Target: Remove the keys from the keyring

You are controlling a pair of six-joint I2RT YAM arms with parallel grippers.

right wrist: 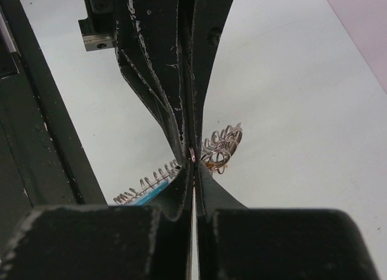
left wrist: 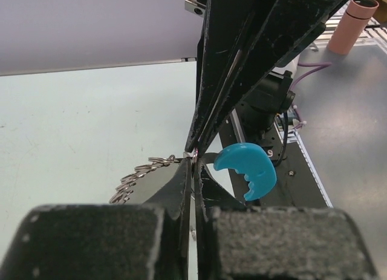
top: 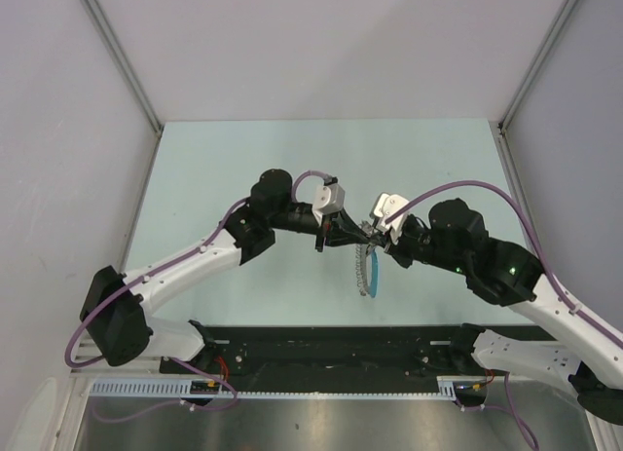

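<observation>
Reaching inward, the left gripper (left wrist: pixel 191 169) and right gripper (right wrist: pixel 194 171) meet tip to tip, each pressed together. The keyring (right wrist: pixel 192 154) sits at that junction, apparently pinched; which jaws hold it is unclear. The keys (right wrist: pixel 221 146) hang beside the left gripper's tips, blue strap (left wrist: pixel 248 170) opposite. Pale green table (top: pixel 214 169) beneath, grey walls (top: pixel 58 130) around.

Robot lab cell: plain panel walls (top: pixel 341 42), aluminium posts (top: pixel 119 56).
</observation>
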